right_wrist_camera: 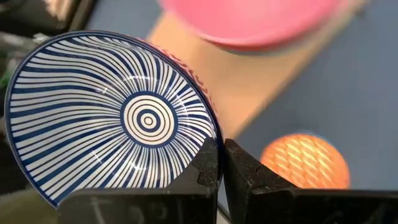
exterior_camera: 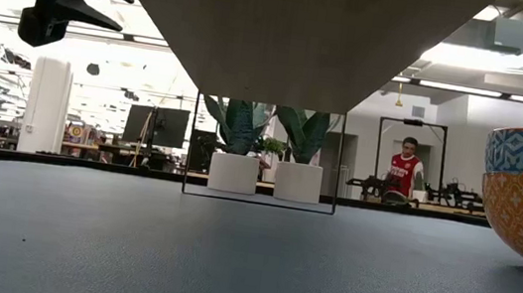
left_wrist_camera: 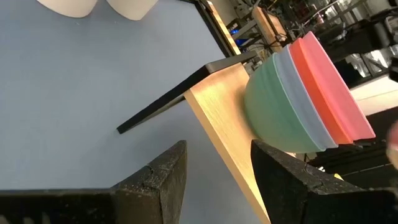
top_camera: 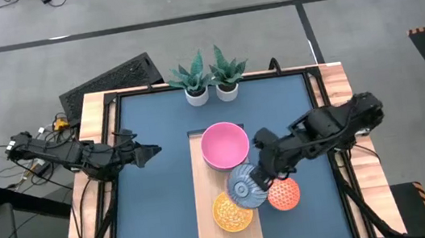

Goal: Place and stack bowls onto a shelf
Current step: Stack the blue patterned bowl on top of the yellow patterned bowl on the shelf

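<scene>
Blue striped bowl was pinched at its rim by the right gripper, over the shelf.

Its fingers were clamped on that rim, the bowl tilted between the stacked pink bowl, the yellow bowl on the board and the orange-red bowl on the tabletop beside it. The left gripper hung spread apart over the table's left side.

No text, label, brand, number or sign can be read in any view. The person far off in the room wears a red shirt with a pale mark on the chest, too small to make out. The bowls carry only patterns, not lettering.
</scene>
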Available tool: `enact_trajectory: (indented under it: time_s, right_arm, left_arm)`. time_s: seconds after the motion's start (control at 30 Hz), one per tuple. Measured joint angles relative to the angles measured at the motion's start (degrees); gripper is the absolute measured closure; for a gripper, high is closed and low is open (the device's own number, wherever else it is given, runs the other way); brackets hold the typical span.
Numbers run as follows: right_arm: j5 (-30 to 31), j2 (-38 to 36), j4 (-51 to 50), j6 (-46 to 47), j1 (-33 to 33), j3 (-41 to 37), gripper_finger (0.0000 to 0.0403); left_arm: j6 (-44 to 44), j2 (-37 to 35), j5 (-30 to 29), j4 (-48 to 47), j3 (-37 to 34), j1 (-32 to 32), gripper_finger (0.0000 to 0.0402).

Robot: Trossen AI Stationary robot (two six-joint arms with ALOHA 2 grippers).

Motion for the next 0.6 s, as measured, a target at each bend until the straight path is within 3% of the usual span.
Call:
enact_trajectory:
  time_s: [0.1, 0.2, 0.6]
  right_arm:
    - [-0.03, 5.64, -2.98, -3.11, 0.02, 9.83, 0.0375]
    - [-1.87, 5.8, 0.48, -4.18, -0.29, 7.31, 0.0375]
    - [-3.81, 11.01, -1.9, -4.16, -0.09, 6.96, 0.0375]
  left_arm:
    - [0.0, -0.02, 0.0, 0.0, 0.0, 0.0, 0.0236]
    - [0.01, 0.02, 0.0, 0.02, 0.0, 0.0, 0.0236]
    - [-0.24, 1.41, 1.7, -0.24, 0.0, 0.0, 0.0236]
